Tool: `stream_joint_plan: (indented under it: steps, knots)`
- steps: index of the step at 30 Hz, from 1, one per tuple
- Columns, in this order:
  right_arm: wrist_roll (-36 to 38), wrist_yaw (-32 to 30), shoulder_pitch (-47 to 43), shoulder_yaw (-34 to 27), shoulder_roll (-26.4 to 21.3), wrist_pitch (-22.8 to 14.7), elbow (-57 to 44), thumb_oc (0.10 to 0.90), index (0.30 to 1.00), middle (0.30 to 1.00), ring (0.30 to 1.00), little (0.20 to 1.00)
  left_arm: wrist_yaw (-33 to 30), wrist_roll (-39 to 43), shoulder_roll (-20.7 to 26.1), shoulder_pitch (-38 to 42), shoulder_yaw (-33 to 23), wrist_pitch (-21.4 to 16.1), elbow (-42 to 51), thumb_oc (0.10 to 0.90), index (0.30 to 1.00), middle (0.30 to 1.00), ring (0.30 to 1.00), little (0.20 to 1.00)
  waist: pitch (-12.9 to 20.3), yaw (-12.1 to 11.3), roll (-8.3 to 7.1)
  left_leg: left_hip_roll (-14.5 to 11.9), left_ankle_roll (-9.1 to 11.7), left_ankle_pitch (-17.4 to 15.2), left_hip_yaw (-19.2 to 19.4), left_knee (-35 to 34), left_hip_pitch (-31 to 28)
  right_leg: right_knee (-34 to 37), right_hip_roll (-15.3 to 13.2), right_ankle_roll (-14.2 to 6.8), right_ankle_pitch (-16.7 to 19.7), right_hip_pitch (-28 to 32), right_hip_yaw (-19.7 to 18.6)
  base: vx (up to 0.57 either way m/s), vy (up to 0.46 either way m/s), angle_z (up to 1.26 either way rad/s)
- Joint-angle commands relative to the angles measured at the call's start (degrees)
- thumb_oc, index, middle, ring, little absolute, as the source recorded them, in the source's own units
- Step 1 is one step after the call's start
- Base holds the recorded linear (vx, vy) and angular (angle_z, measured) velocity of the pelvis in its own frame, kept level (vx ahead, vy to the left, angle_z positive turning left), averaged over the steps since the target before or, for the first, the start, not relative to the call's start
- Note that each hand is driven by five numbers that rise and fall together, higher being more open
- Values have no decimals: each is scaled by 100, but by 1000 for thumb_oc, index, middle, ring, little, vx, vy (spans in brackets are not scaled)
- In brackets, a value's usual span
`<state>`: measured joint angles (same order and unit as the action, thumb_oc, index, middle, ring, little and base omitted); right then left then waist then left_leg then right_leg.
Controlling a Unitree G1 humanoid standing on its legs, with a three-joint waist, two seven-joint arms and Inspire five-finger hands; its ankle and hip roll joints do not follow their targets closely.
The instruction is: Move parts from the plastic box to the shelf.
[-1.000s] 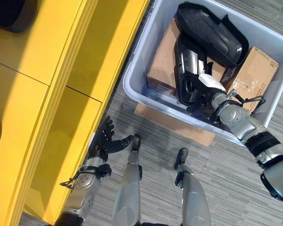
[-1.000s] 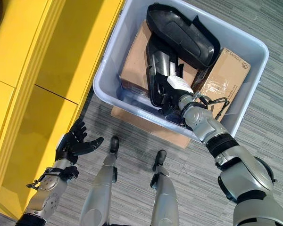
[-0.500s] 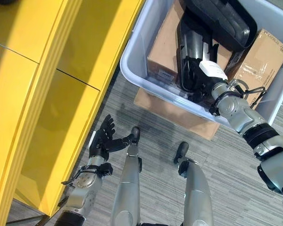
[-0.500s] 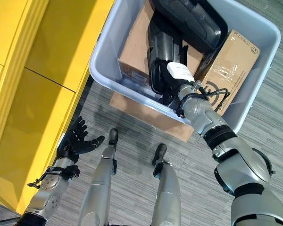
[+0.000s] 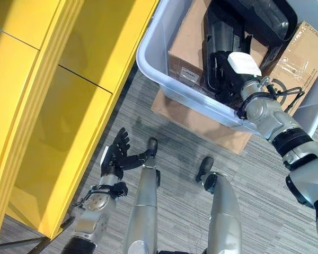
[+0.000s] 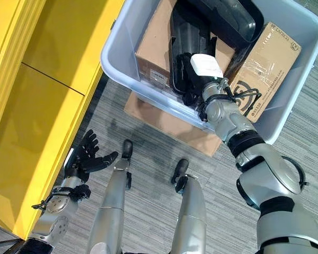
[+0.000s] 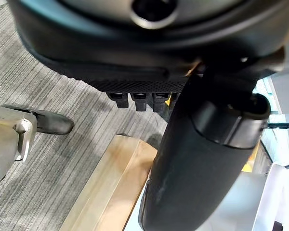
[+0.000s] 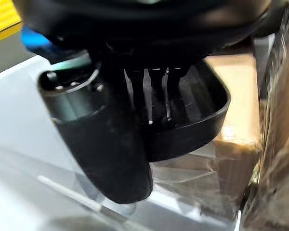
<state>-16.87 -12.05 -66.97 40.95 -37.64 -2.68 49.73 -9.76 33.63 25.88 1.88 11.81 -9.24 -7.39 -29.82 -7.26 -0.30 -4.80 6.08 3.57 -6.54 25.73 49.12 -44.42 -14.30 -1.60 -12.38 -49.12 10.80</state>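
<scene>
Two black moulded parts at least, stacked in my grey plastic box [image 5: 164, 74].

Left eye view: the box sits on the floor atop a cardboard carton, beside the yellow shelf [image 5: 53, 106]. Inside it, two brown cartons [image 5: 188, 50] with the black parts [image 5: 222, 58] lying over and between them. My right hand [image 5: 234, 79] reaches over the near wall onto the lower black part. My left hand [image 5: 116, 157] hangs low near the shelf front, fingers spread, holding nothing.

Right eye view: same contents. My right hand [image 6: 197, 79], white cover uppermost, lies against the upright black part [image 6: 188, 47], with a broader curved shell [image 6: 228, 18] above it. Whether my fingers have closed round it I cannot tell from here.

Left wrist view: thumb and short row of fingers over grey carpet and the cardboard edge; nothing held.

Right wrist view: my fingers [image 8: 156, 98] lie inside a curved black rim [image 8: 202, 125], thumb outside and nearer; grip not confirmed.

Handling, as I judge it: hollow stiff plastic, light for its bulk, smooth and likely slippery, awkward in shape. Best hold is the rim edge, fingers inside and thumb outside, lifted clear of the upper shell resting on it.
</scene>
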Motion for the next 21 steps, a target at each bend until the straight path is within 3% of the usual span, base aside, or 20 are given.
stream_joint_plan:
  steps: [1,14,16,17,18,21]
  knots:
    - [-54,522,212,386,-199,55,286,400,300,300,300,300,-74,42,101,106,65,-509,521,900,1000,1000,1000,1000,2,-181,278,-300,-257,-998,143,668,-100,266,-185,-399,-323,903,-350,0,0,0]
    - [-34,373,355,124,-318,89,-355,400,300,300,300,300,11,111,104,190,179,-462,249,900,1000,1000,1000,1000,2,-308,184,-271,-177,-563,77,-349,-940,1088,-144,-478,-99,1849,-11,-7,-11,7]
    - [10,346,350,68,-336,75,-509,400,300,300,300,300,15,116,111,212,162,-458,218,900,1000,1000,1000,1000,2,-340,156,-266,-149,-467,71,-556,-1121,1289,-138,-492,-40,2068,63,-40,-1,8]
    - [72,340,345,-1,-349,73,-621,400,300,300,300,300,23,119,121,254,149,-452,197,900,1000,1000,1000,1000,2,-399,156,-277,-169,-220,54,-784,-1224,1495,-123,-472,156,2199,171,7,-21,14]
    - [88,343,357,-12,-342,60,-686,400,300,300,300,300,29,117,131,257,143,-443,162,900,1000,1000,1000,1000,3,-406,110,-269,-124,-337,28,-842,-1407,1555,-111,-510,47,2401,170,-70,8,13]
    - [222,344,377,-119,-331,37,-886,400,300,300,300,300,64,113,151,269,104,-421,134,900,1000,1000,1000,1000,14,-468,75,-288,-138,-104,14,-1057,-1602,1806,-91,-491,243,2631,282,-12,-3,18]
